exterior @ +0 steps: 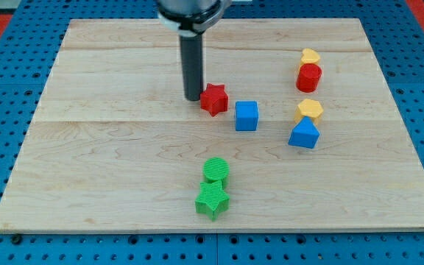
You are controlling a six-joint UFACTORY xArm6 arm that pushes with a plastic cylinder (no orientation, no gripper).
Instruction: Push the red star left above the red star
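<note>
1. Wooden board [124,184] is lying on a blue pegboard surface [6,81]; that surface is showing on every side of it.
2. Nearest the view's bottom: green star [212,201] is sitting just below centre, with a green cylinder [215,170] touching it from the top side.
3. Going up, toward the view's right: blue block [304,135], roughly a wedge or pentagon shape, is sitting with a yellow block [310,110] touching its top edge. Yellow one is looking hexagonal, but I cannot tell for sure.
4. Blue cube [246,115] is sitting around mid-board, just to the right of the red star, with a thin gap showing between them.
5. Red star [214,99], the task's block, is sitting slightly above board centre, between my tip and the blue cube.
6. My tip [193,98] is standing on the board right at the red star's left side; touching or nearly touching, I cannot tell which. The rod is standing upright.
7. No jaws on this rig, only the rod, so no grip state is showing.
8. Farthest, upper right: red cylinder [308,76] is standing with a small yellow block [311,56] touching its top side; it is well apart from the red star.
</note>
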